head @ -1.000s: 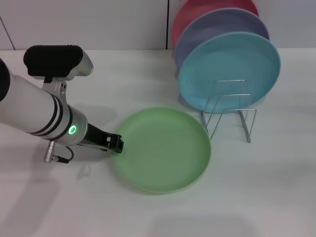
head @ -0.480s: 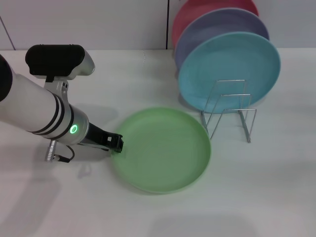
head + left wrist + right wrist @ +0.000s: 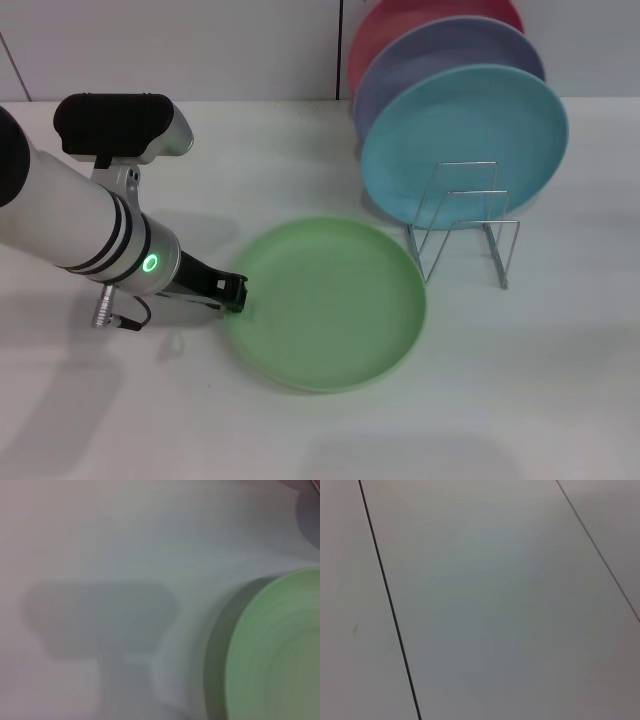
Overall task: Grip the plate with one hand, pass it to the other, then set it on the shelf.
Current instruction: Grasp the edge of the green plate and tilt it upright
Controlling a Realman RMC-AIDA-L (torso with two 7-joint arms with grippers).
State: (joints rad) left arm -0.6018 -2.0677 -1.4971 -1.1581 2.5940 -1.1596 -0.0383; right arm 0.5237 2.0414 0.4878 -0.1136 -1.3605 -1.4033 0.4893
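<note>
At lower left, left gripper (image 3: 233, 292) meets plate (image 3: 330, 300) rim; finger opening cannot be told. Best: seat the rim deeply before lifting.

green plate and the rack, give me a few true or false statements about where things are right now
1. The light-green plate lies flat on the white table. True.
2. The left gripper is at the plate's left edge. True.
3. The wire rack already holds the light-green plate. False: the plate is on the table in front of the rack and to its left.
4. The turquoise plate stands on edge behind the rack's front loops. True.
5. The right gripper is reaching over the rack. False: it shows in no view; the right wrist view shows only a plain panelled surface.
6. The turquoise plate is the only plate standing upright. False: a lavender plate and a pink plate stand behind it.
</note>
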